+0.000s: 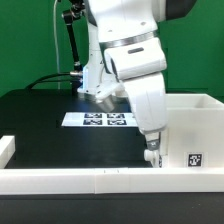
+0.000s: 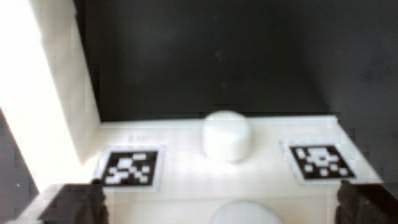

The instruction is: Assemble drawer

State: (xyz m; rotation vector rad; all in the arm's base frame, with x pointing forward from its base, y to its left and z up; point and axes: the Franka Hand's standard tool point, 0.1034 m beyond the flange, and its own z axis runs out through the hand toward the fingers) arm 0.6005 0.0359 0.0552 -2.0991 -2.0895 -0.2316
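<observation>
Right under the gripper sits a small white tray (image 2: pixel 222 160), its front face turned up to the wrist camera, a rounded knob (image 2: pixel 224 134) in the middle and a black-and-white tag (image 2: pixel 128 168) on either side of it. It looks like thin moulded plastic: light, stiff, and smooth enough to slip, so my read is that a gentle, square pinch is what it wants, not force. The knob is the obvious handle, proud of the face and lined up between the fingers; the tray's thin walls would be the other option.

Beside the gripper, on the exterior view's right, stands the large housing (image 1: pixel 190 135), a boxy open-topped shell with its own tag (image 1: pixel 195 158) on the near wall. It is bulkier, probably still light, and best taken by a wall edge.

The gripper (image 1: pixel 152 156) hangs low at the housing's near corner, close to the black surface (image 1: pixel 50 125). In the wrist view its two dark fingers (image 2: pixel 68 205) stand spread apart with nothing held between them, so it is released and empty.

Further out behind the arm lies the marker board (image 1: pixel 106 119), flat on the surface, and the low white rail (image 1: pixel 70 178) borders the near edge.
</observation>
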